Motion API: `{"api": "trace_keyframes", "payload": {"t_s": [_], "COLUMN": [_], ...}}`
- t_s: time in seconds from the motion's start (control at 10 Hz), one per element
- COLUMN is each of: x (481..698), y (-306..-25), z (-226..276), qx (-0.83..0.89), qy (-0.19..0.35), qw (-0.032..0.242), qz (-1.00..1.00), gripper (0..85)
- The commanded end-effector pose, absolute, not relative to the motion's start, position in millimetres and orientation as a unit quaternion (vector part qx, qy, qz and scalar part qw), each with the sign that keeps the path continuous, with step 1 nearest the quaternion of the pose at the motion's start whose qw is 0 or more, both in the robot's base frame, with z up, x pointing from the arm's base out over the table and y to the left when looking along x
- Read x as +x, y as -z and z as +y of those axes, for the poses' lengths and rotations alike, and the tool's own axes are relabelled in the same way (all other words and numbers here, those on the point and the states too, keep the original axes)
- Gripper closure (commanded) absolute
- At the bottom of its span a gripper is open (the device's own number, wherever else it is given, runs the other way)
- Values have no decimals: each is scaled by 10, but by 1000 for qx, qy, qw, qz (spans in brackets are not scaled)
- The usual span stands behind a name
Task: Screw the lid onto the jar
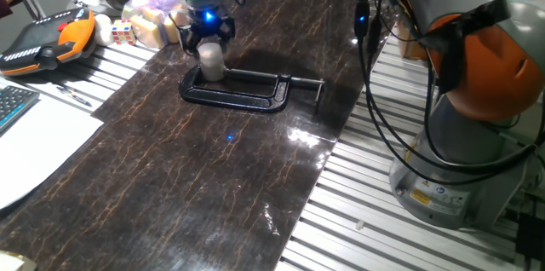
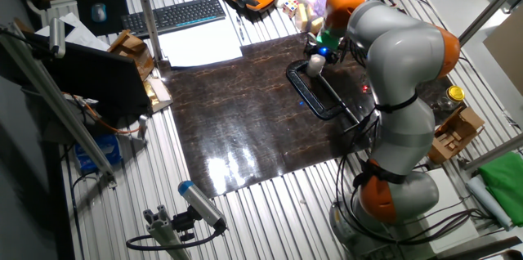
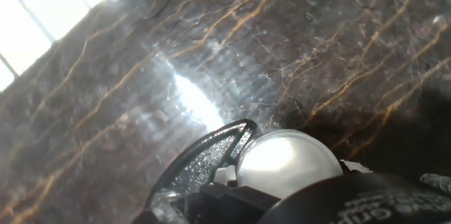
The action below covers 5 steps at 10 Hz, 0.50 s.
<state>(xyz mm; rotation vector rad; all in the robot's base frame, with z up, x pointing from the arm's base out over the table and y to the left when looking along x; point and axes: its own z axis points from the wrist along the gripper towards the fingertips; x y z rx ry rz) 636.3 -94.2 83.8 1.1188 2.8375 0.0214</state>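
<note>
The small whitish jar stands upright in the jaw end of a black C-clamp on the dark marbled mat. The grey-white lid sits on top of the jar. My gripper, lit blue, comes straight down over it, with its fingers close on both sides of the lid. In the other fixed view the jar is just below my gripper. In the hand view the round lid top fills the bottom centre beside the clamp frame.
Foam toys and a Rubik's cube lie behind the clamp. An orange teach pendant and white paper are at the left. The robot base and cables are at the right. A yellow-lidded jar stands far off.
</note>
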Motion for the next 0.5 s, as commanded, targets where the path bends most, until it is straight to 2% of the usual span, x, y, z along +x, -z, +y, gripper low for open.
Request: {"api": "trace_keyframes", "payload": {"t_s": [0.0, 0.4], "x": [6362, 6363], "y": [-840, -845], "z": [-943, -949], "qx": [428, 485], "qy": [-4, 4], "qw": [46, 53], "qz": [903, 873], "gripper": [153, 153]}}
